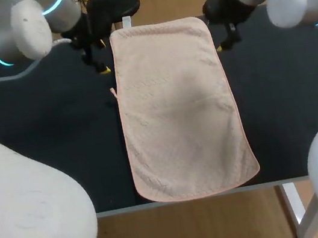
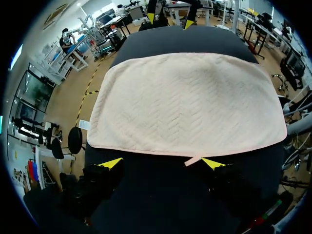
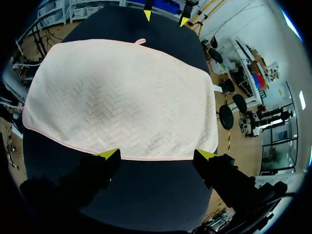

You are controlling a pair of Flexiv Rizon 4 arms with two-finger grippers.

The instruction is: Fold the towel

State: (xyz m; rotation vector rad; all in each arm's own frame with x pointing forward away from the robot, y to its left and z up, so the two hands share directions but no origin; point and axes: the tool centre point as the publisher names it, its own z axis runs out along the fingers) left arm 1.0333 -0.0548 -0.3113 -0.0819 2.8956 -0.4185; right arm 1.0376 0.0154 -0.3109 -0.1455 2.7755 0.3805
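Observation:
A pale pink towel (image 1: 179,109) lies spread flat on the dark table (image 1: 47,144), its long side running from the far edge to the front edge. My left gripper (image 1: 100,57) hovers open beside the towel's far left edge. In the left wrist view the left gripper (image 2: 161,163) has the towel (image 2: 187,102) just ahead of it, with a small pink loop (image 2: 192,160) between its fingers. My right gripper (image 1: 222,34) is open at the far right edge. In the right wrist view the right gripper (image 3: 156,154) has the towel (image 3: 122,97) just ahead of it. Neither gripper holds anything.
A small white label (image 1: 126,22) sticks out at the towel's far edge. Bare dark table (image 1: 289,91) lies on both sides of the towel. The towel's near end reaches the table's front edge (image 1: 190,198).

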